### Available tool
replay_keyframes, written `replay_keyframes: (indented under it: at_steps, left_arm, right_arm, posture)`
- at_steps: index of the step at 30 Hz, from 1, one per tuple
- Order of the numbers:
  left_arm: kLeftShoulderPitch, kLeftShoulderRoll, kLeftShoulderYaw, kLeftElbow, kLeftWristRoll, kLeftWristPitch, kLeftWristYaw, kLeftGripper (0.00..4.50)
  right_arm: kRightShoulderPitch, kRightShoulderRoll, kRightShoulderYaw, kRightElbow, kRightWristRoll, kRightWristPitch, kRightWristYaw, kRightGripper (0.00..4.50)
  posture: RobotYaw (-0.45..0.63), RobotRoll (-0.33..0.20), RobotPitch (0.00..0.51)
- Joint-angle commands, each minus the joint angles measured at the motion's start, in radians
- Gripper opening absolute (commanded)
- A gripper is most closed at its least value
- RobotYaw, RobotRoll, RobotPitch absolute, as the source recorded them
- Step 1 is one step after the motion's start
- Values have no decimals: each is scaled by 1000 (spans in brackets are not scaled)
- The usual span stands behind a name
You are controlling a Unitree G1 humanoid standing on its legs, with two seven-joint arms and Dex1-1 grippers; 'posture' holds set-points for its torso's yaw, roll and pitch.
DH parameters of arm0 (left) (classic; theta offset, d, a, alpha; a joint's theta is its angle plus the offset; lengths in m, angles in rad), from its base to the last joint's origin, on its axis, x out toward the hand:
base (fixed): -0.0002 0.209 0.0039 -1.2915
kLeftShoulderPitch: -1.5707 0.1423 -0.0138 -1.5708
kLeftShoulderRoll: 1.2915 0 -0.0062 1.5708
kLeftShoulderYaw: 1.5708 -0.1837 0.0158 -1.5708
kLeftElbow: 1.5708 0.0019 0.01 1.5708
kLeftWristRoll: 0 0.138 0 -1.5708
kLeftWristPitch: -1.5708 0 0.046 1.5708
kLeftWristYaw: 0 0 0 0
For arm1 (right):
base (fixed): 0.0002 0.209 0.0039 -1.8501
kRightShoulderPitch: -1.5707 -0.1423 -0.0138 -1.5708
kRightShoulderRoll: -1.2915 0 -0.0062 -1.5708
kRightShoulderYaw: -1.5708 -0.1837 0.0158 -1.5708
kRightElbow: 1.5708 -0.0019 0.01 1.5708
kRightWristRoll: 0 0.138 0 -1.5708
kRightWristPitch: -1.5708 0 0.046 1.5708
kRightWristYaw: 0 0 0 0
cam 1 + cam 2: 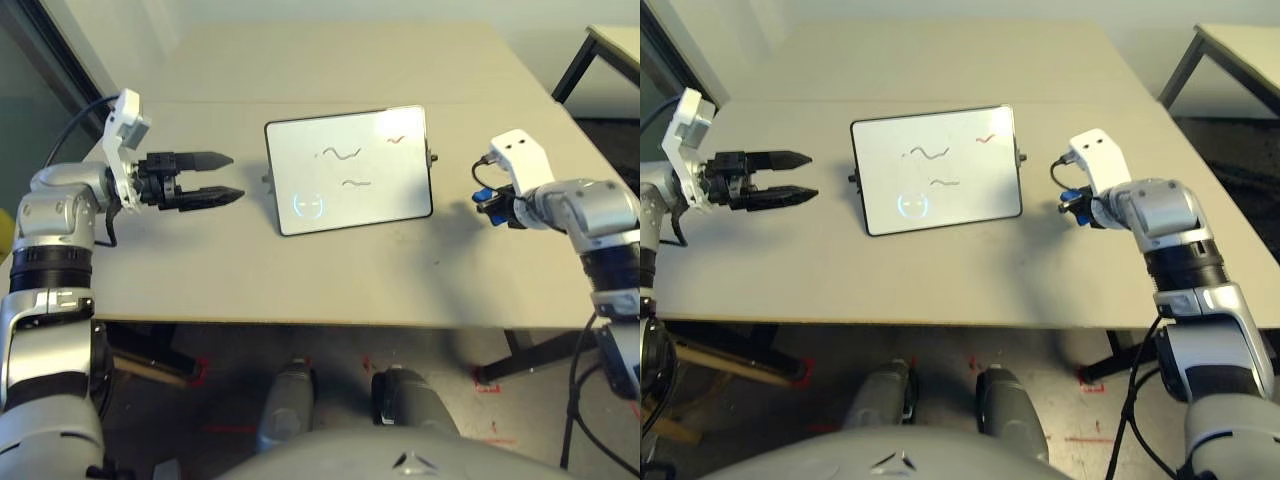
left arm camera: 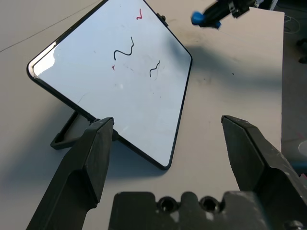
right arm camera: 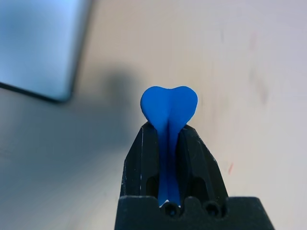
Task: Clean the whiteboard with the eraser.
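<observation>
A long beige tabletop (image 1: pixel 340 280) with a smooth, matte surface stretches away from the robot toward a pale wall (image 1: pixel 350 12). Its straight near edge runs across below the work area, and grey floor with red marks lies beyond that edge. At the far right, part of a second pale table (image 1: pixel 618 50) with dark legs shows.

Near the middle is one small rectangular whiteboard (image 1: pixel 350 172) with a thin black frame, rounded corners and small knobs on its sides. It is propped at a tilt on a black metal stand (image 2: pixel 64 139). Three squiggles are on it: two dark, one red, the red one near the far right corner. A few tiny specks also mark the surface, and a pale blue glow shows toward its near left corner.

Bare tabletop lies between the board and the near edge, behind the board, and on either side of it, between board and grippers.

There are two grippers, each with two black fingers. The left gripper (image 1: pixel 238 176), left of the board, has its fingers spread wide, with nothing between them. The right gripper (image 3: pixel 168 129), right of the board, pinches one bright blue, waisted block, the eraser (image 3: pixel 169 108), between its fingers. The eraser is held above the tabletop, apart from the board.
</observation>
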Motion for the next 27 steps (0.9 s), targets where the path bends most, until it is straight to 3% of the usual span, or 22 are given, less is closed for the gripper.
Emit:
replay_keyframes:
  at_steps: [1, 8, 18, 27]
  left_arm:
    - [-21, -10, -16, 29, 18, -16, 0, 4500]
    - [-33, -20, -23, 42, 19, -29, 0, 4500]
    - [-32, -24, -21, 40, 18, -32, 5, 4500]
    - [-33, -23, -16, 35, 16, -33, 12, 4500]
  right_arm:
    - [-13, -12, 61, -73, -55, -122, 19, 304]
    - [-51, -6, 223, -59, -267, -428, 26, 304]
    - [-138, 89, 247, 59, -380, -516, 57, 304]
    - [-202, 105, 316, 234, -553, -660, 54, 304]
  posture:
    - [256, 0, 29]
    - [250, 0, 23]
    - [255, 0, 27]
    - [263, 0, 25]
